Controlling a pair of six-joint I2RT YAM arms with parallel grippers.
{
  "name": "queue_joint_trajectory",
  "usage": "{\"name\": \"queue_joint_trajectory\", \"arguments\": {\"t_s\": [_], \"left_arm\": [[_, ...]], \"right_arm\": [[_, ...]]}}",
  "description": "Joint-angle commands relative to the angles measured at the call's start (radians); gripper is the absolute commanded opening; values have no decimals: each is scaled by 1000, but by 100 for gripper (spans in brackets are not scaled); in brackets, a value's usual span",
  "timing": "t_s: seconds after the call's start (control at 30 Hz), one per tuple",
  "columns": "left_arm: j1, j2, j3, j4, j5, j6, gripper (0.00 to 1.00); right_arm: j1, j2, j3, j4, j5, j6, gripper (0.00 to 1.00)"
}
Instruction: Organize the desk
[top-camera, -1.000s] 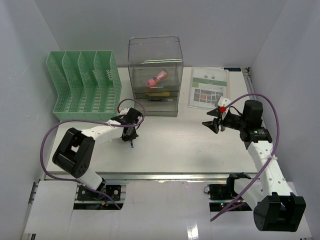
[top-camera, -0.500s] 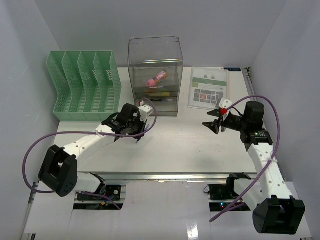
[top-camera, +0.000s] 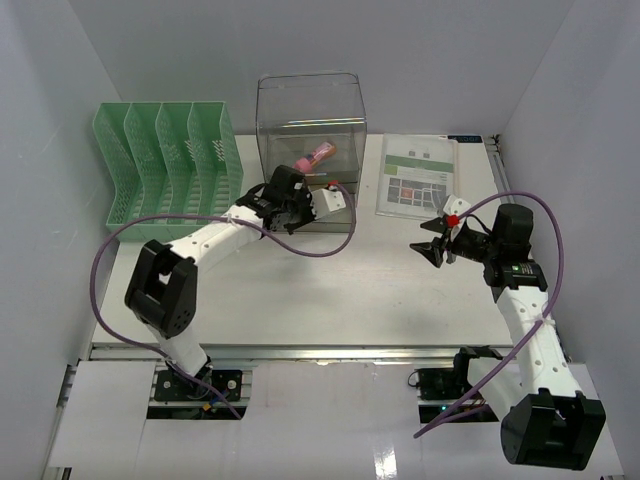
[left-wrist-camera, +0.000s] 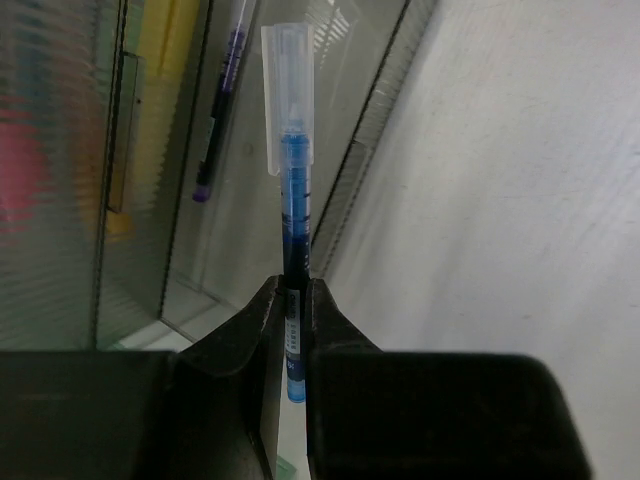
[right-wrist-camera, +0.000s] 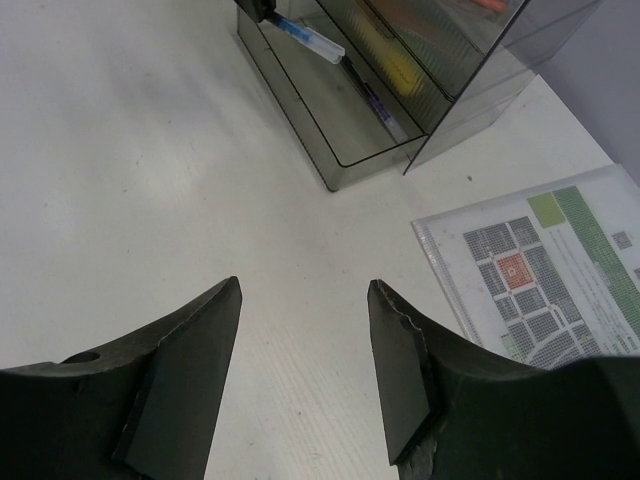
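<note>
My left gripper (left-wrist-camera: 297, 292) is squeezed almost shut on a blue pen (left-wrist-camera: 292, 200). The pen has a clear cap. It sticks out from between my fingers toward 12 o'clock in my left wrist view. Just past it is the open bottom drawer (right-wrist-camera: 330, 120) of the clear drawer box (top-camera: 310, 125). A purple pen (left-wrist-camera: 222, 110) lies in that drawer.

My right gripper (right-wrist-camera: 303, 300) is about half open and holds nothing. It hangs above the desk (top-camera: 350, 290), apart from everything.

The desk is the big white top under both my arms, with a silver rail (top-camera: 330, 352) along its 6 o'clock edge. On it, the box sits at 12 o'clock, a green file rack (top-camera: 165, 170) at 10 o'clock, and a printed sheet (top-camera: 418, 175) at 1 o'clock. Something pink (top-camera: 315, 155) lies inside the box.
</note>
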Motion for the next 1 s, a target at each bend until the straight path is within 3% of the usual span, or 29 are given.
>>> {"name": "queue_joint_trajectory", "arguments": {"t_s": [0.0, 0.13, 0.37, 0.5, 0.57, 0.67, 0.73, 0.9, 0.97], "left_arm": [[6, 120, 141, 20, -83, 180, 0], [17, 192, 165, 133, -111, 174, 6], [18, 232, 190, 178, -115, 111, 53], [17, 182, 179, 192, -79, 30, 64], [15, 136, 156, 205, -34, -31, 64], [17, 21, 78, 228, 31, -100, 43], [17, -68, -9, 252, 102, -126, 36], [17, -200, -176, 214, 274, -36, 29], [16, -206, -191, 119, 337, 27, 16]], "right_arm": [[-15, 3, -4, 40, -9, 2, 61], [-22, 7, -5, 42, -6, 1, 61], [-25, 14, -8, 41, -5, -3, 61], [-26, 15, -9, 39, -8, -7, 61], [-26, 16, -10, 41, -9, -7, 61], [-29, 19, -11, 40, -9, -9, 61], [-30, 20, -13, 39, -11, -9, 61], [-35, 23, -18, 47, -17, -2, 61], [-36, 26, -21, 48, -17, -1, 61]]}}
